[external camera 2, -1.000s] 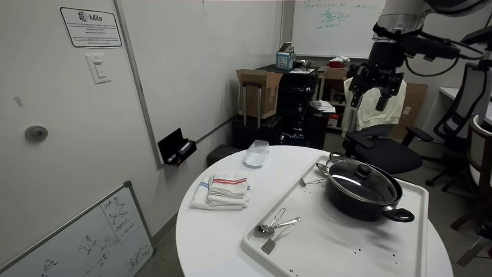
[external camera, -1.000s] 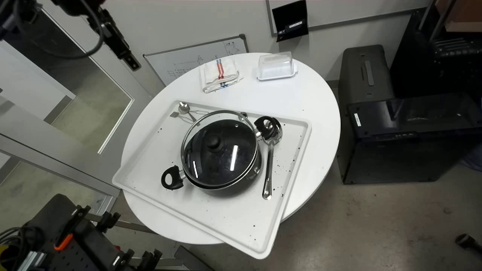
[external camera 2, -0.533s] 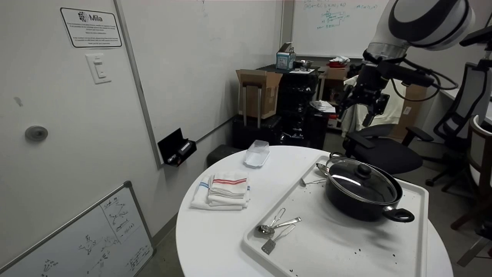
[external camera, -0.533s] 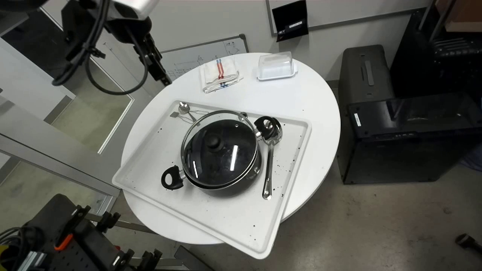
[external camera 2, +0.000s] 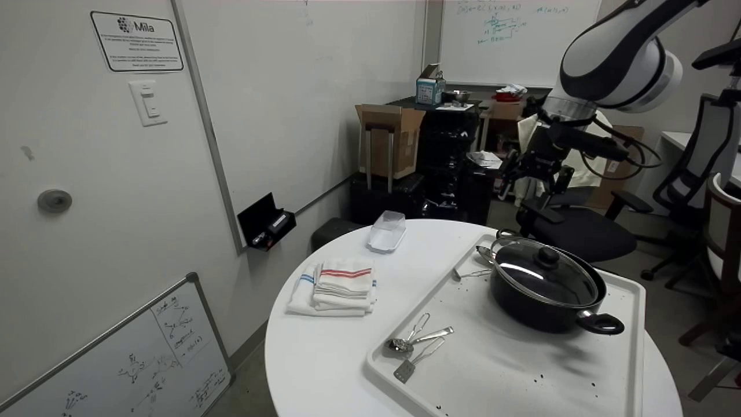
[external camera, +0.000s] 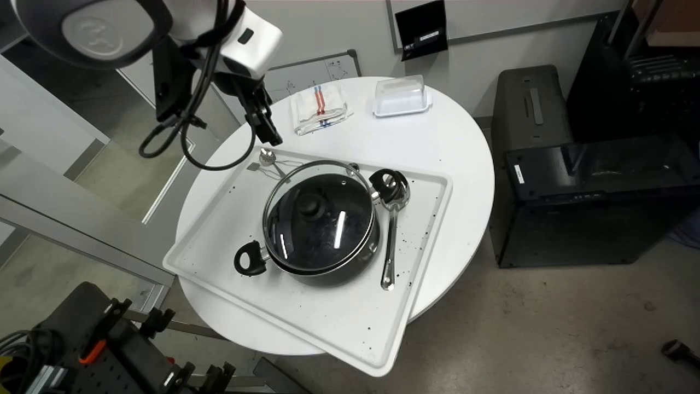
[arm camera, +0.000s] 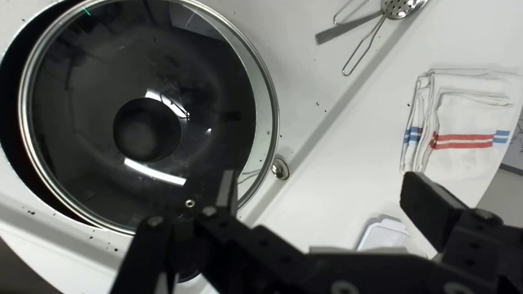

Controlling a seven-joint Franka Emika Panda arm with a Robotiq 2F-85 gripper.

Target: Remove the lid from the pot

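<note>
On the tray [external camera: 328, 317], the lid [external camera: 320, 219] sat off-centre on the pot [external camera 2: 524, 311], grasp and removal apparently outstanding, with the gripper [arm camera: 318, 181] spread wide and empty.

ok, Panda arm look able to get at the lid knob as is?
Likely yes: the tool is open and nothing covers the black knob on the glass lid. In the wrist view the tool is off to one side, so it must shift first.
</note>
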